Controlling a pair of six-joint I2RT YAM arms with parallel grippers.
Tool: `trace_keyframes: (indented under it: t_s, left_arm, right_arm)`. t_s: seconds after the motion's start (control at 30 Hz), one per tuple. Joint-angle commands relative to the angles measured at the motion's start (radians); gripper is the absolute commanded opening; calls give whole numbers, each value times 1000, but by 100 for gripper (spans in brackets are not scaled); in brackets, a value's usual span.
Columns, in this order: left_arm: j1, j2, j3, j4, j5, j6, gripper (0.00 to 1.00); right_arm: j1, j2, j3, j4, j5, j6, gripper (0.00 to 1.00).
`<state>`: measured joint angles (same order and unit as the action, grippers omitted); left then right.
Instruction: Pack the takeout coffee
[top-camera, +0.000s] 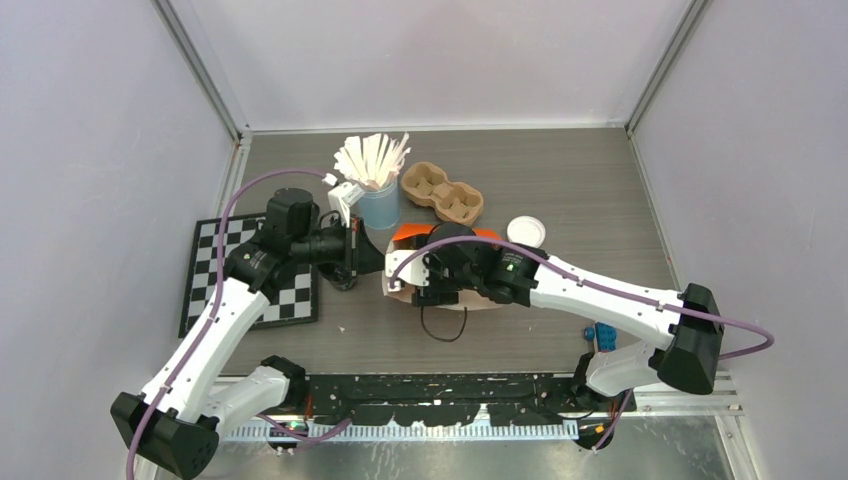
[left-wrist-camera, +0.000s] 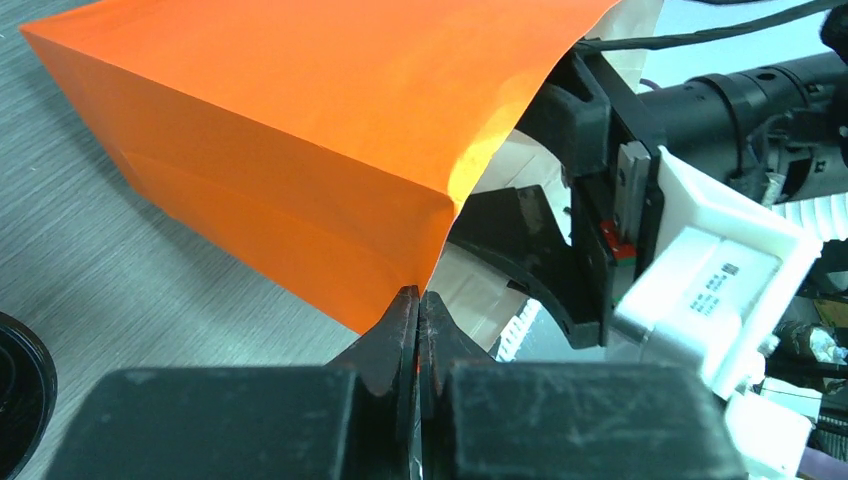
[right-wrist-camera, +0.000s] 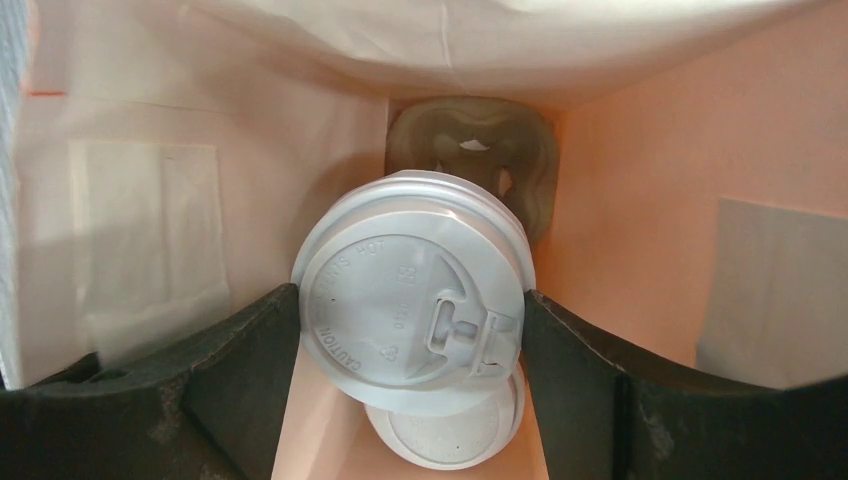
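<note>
One orange bag (left-wrist-camera: 300, 150) holds two white lids (right-wrist-camera: 450, 435), bodies hidden; right end effector (right-wrist-camera: 411, 305) grips upper cup (right-wrist-camera: 385, 330), left end effector (left-wrist-camera: 418, 335) pinches bag.

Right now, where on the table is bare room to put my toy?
The wood right of the white lid, out to the wall, is bare. So is the strip behind the cardboard carrier. It is crowded around the orange bag and the blue cup of sticks.

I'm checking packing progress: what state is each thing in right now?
orange bag: open, edge pinched.
lidded cup: lid on, inside orange bag, gripped.
second cup: lid on, deeper in the bag, free.
left gripper: shut on orange bag.
right gripper: shut on lidded cup.
</note>
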<state>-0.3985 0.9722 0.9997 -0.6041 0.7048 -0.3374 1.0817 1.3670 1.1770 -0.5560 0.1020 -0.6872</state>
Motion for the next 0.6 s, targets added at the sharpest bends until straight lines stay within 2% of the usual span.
trace_keyframes:
  t_s: [0.0, 0.3, 0.57]
  left_arm:
    - [4, -18, 6, 2, 32, -20, 0]
    - [4, -48, -47, 53, 27, -157, 0]
    - [4, -71, -63, 27, 34, -147, 0]
  right_arm:
    - [-25, -45, -24, 122, -48, -73, 63]
    - [-31, -23, -50, 182, -81, -143, 64]
    - [-31, -7, -77, 197, -79, -185, 64]
